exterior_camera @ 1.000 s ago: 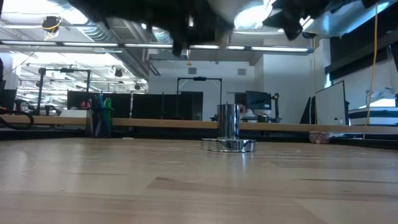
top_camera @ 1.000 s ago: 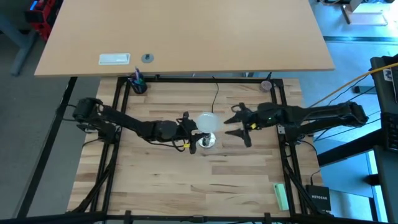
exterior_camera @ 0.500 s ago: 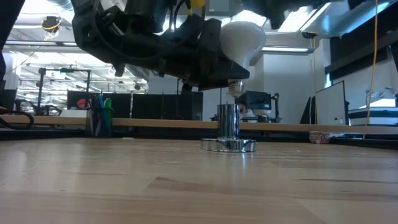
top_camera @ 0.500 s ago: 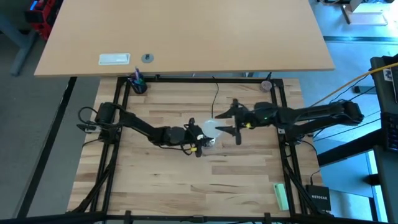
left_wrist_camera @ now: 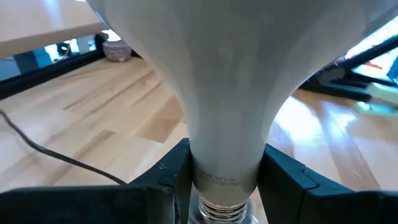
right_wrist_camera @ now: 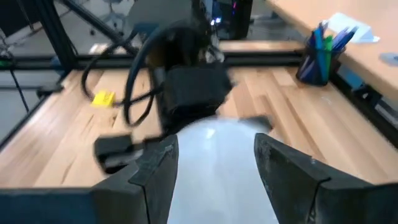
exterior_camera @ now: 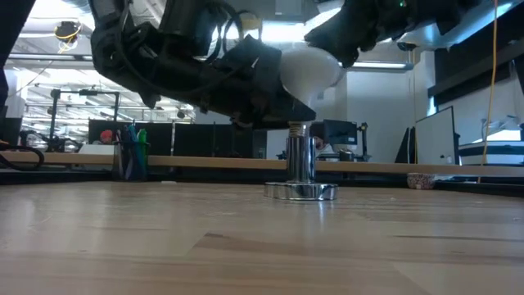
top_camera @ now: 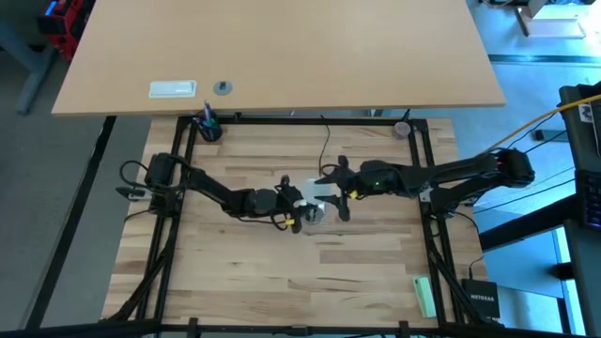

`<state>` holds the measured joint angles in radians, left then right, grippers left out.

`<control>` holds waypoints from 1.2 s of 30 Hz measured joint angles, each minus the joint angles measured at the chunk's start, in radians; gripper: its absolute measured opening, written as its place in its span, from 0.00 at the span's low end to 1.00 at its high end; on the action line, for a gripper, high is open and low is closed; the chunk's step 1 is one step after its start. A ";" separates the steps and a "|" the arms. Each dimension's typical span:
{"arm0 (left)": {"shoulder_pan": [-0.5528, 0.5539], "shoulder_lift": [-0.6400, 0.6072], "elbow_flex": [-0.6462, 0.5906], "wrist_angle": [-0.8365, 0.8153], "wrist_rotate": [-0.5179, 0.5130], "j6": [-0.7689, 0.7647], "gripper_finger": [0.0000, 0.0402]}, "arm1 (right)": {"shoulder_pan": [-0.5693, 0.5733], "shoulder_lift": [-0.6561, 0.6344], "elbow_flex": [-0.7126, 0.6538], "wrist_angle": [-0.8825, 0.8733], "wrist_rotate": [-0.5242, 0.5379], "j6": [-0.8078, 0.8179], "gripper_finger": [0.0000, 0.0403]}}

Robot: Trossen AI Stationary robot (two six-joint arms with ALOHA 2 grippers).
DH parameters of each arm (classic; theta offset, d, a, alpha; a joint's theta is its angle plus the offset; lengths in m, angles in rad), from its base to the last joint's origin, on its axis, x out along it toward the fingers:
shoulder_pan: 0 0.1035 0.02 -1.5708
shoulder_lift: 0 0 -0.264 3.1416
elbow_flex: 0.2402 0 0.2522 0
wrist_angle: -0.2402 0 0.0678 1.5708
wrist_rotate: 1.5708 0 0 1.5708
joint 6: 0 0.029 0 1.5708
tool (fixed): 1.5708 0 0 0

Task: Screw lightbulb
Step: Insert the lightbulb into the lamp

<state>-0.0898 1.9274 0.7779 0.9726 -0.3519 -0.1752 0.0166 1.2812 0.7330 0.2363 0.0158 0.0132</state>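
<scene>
Standing upright, the lightbulb [exterior_camera: 309, 69] has its screw base directly over the silver socket [exterior_camera: 300, 168] near mid-table. The left gripper [left_wrist_camera: 225, 171] is clamped on the bulb's narrow neck. The right gripper [right_wrist_camera: 214, 163] has its fingers apart, flanking the dome from the opposite side.

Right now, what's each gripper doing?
Left gripper: shut on the lightbulb's neck.
Right gripper: fingers either side of the dome; grip cannot be told.
</scene>
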 joint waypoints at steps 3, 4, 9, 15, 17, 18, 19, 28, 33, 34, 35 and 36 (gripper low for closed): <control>0.009 0.000 -0.003 -0.004 0.012 0.000 0.31 | 0.000 0.028 0.001 0.012 0.001 -0.001 0.53; 0.010 0.001 -0.004 -0.008 0.014 0.001 0.31 | 0.000 0.036 0.002 0.015 0.001 -0.001 0.53; 0.010 0.003 -0.004 0.000 0.019 0.003 0.31 | 0.002 0.046 0.002 0.044 0.002 -0.005 0.53; 0.009 0.022 -0.002 0.032 0.021 0.004 0.31 | 0.002 0.057 0.002 0.062 0.000 -0.005 0.53; 0.009 0.029 -0.002 0.023 0.021 0.011 0.31 | 0.002 0.075 0.002 0.052 0.000 -0.006 0.53; 0.009 0.030 -0.002 0.015 0.019 0.011 0.32 | 0.002 0.086 0.002 0.059 0.002 -0.007 0.53; 0.010 0.030 -0.002 0.011 0.020 0.007 0.31 | 0.002 0.096 0.004 0.065 0.002 -0.007 0.53; 0.014 0.027 -0.001 -0.026 0.019 0.009 0.32 | 0.002 0.121 0.005 0.065 -0.028 -0.007 0.53; 0.014 0.025 -0.001 -0.054 0.020 -0.010 0.50 | 0.002 0.125 -0.002 0.050 -0.046 -0.006 0.53; 0.014 0.024 -0.001 -0.058 0.019 -0.013 0.53 | 0.002 0.125 -0.007 0.052 -0.046 -0.006 0.53; 0.014 0.021 -0.001 -0.057 0.020 -0.019 0.55 | 0.002 0.124 -0.012 0.055 -0.047 0.000 0.53; 0.014 0.020 -0.001 -0.054 0.020 -0.024 0.57 | 0.002 0.124 -0.019 0.065 -0.046 0.003 0.53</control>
<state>-0.0757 1.9476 0.7769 0.9187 -0.3317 -0.1989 0.0181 1.4055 0.7140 0.3011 -0.0303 0.0158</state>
